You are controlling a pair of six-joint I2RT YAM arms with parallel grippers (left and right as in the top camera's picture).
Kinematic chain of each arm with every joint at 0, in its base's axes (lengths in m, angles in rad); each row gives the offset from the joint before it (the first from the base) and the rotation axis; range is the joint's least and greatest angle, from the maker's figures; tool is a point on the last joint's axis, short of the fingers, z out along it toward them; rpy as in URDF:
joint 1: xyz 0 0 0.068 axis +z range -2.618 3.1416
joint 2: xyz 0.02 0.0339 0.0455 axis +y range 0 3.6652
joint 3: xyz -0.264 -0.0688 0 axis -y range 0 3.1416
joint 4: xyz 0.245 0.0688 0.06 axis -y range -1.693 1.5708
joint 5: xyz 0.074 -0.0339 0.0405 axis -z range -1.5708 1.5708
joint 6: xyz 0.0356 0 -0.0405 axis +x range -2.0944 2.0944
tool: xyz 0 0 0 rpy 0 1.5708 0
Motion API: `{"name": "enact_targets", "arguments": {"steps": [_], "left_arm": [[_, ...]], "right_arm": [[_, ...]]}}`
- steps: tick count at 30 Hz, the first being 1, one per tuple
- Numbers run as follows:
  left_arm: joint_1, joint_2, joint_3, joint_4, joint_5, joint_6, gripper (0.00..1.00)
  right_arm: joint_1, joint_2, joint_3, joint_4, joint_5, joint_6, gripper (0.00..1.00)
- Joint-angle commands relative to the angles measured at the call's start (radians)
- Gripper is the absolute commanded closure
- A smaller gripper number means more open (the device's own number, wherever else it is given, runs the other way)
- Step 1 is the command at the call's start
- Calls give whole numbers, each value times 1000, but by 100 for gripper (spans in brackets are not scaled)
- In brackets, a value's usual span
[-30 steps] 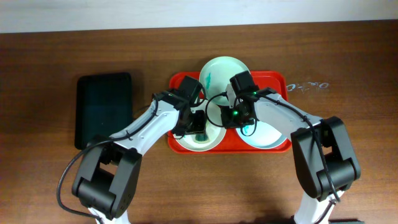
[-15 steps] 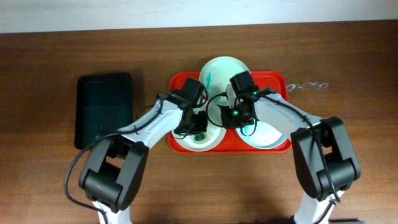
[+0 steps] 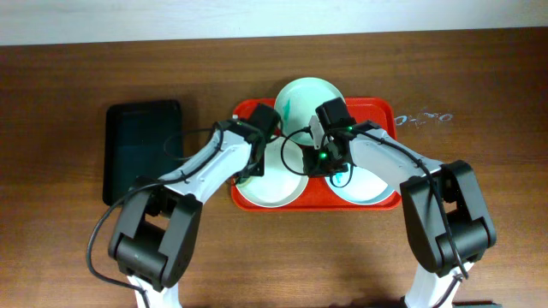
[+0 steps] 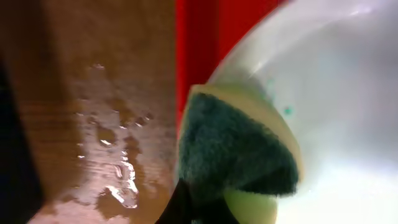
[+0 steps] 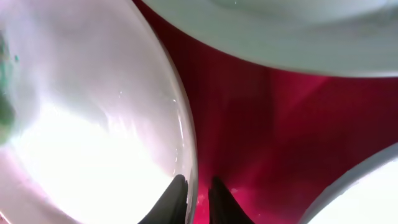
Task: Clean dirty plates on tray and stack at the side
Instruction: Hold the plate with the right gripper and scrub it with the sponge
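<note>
The red tray (image 3: 377,111) holds three plates: a pale mint one (image 3: 304,96) at the back with a teal smear, a white one (image 3: 274,190) front left and a light blue one (image 3: 366,186) front right. My left gripper (image 3: 251,171) hangs over the white plate's left rim, shut on a yellow sponge with a dark green pad (image 4: 236,155). Teal specks dot the white plate (image 4: 348,93) beside the sponge. My right gripper (image 5: 198,200) is slightly open around the white plate's right rim (image 5: 188,149), one finger inside it and one over the tray floor (image 5: 249,124).
A smaller black tray (image 3: 143,150) lies on the brown table to the left of the red one. Water droplets glisten on the wood (image 4: 118,168) next to the tray's left edge, and more wet marks (image 3: 424,118) sit to its right.
My left gripper closed on the sponge that lay on the white plate and carried it from the plate's middle toward its left rim. The right gripper stayed still.
</note>
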Motion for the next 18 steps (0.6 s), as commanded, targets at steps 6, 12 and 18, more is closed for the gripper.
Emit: {"name": "enact_targets", "arguments": {"steps": [6,12,18], "left_arm": [[19,9,85,124,474,4,100],[23,64,58,175,386,-15,100],[23,148,58,197,249,-13,100]], "right_arm": [[2,18,-1,-5,21,-8,86],[2,18,-1,-5,21,-8,86],[2,18,-1,-5,21,-8,86]]}}
